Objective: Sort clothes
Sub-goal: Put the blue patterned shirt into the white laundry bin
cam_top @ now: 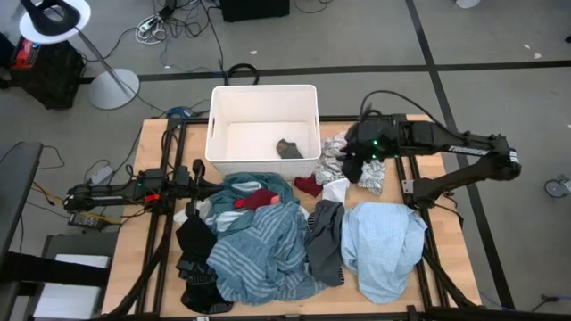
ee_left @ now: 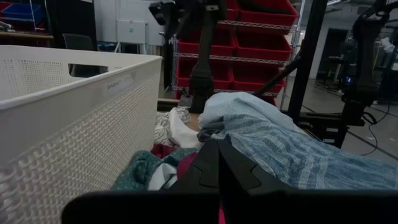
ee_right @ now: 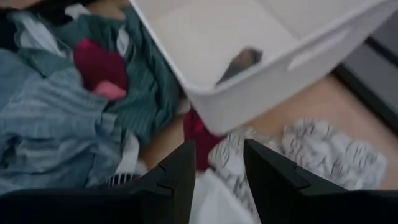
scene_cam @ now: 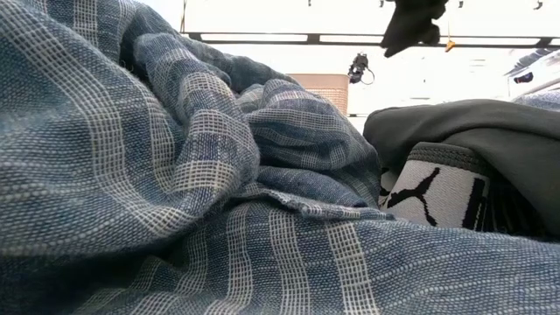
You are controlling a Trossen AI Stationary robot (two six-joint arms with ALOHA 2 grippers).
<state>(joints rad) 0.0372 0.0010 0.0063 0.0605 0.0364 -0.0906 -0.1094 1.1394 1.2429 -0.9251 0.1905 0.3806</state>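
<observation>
The clothes lie in a heap on the table: a blue-striped piece (cam_top: 259,250), a light blue one (cam_top: 384,245), a grey one (cam_top: 326,236), black ones (cam_top: 196,241), a teal one (cam_top: 245,185) and a red one (cam_top: 259,198). A white-grey patterned garment (ee_right: 323,155) lies by the right corner of the white tub (cam_top: 263,94). My right gripper (ee_right: 217,168) hangs open above that garment and a dark red piece (ee_right: 198,134), with nothing between its fingers. My left gripper (ee_left: 219,162) rests shut and level at the left, beside the heap.
The tub stands at the table's far middle with one dark grey piece (cam_top: 287,148) on its floor. Bare wood shows right of the tub (cam_top: 419,169). A white waistband with a black logo (scene_cam: 437,188) lies near the front edge.
</observation>
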